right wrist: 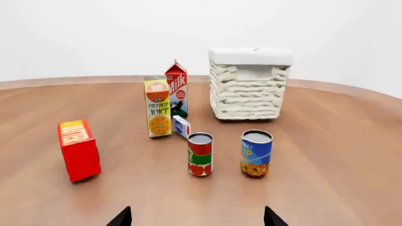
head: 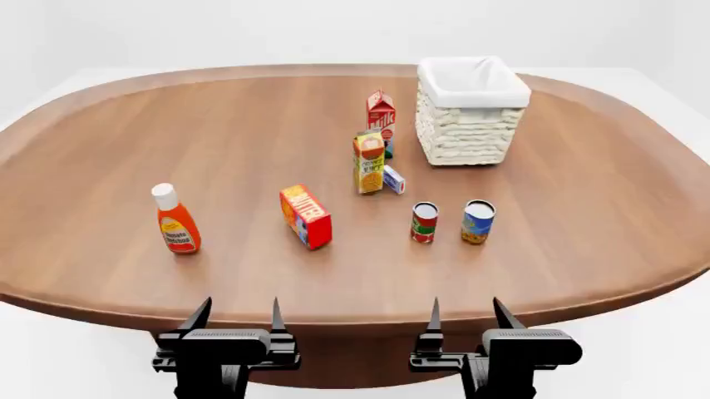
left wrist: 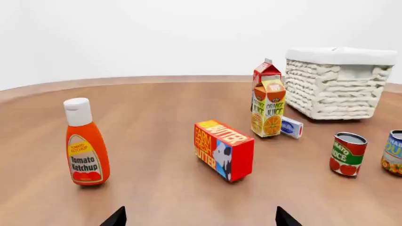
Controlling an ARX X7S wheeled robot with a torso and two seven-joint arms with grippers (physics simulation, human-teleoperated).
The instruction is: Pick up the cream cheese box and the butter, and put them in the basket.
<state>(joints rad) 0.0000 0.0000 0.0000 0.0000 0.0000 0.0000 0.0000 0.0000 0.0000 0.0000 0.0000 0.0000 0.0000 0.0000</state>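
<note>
- Left wrist view: the butter [left wrist: 224, 149] is standing on its long edge on the table [left wrist: 157, 108], nearly straight ahead of the left gripper [left wrist: 199, 217], whose jaws are showing only as two dark tips set wide apart with nothing between them. The tomato ketchup bottle [left wrist: 86, 143] is standing well apart from the butter. The cream cheese box [left wrist: 292, 127] is sitting just beside the orange juice carton [left wrist: 269, 107], partly tucked behind it, so reaching it cleanly is looking awkward from this side. The basket [left wrist: 333, 84] is standing further back; its inside is not showing here.
- Head view: both arms are hanging at the near edge of the table, the left gripper [head: 236, 318] and the right gripper [head: 466, 317] each spread and empty, probably waiting to start. The basket [head: 470, 112] is showing only its white liner, with nothing in it.
- Right wrist view: the right gripper [right wrist: 197, 217] is facing the tomato can [right wrist: 200, 154] and a blue can [right wrist: 256, 153], which are standing between it and the cream cheese box [right wrist: 181, 126]. The milk carton [right wrist: 176, 89] is standing behind the juice.
</note>
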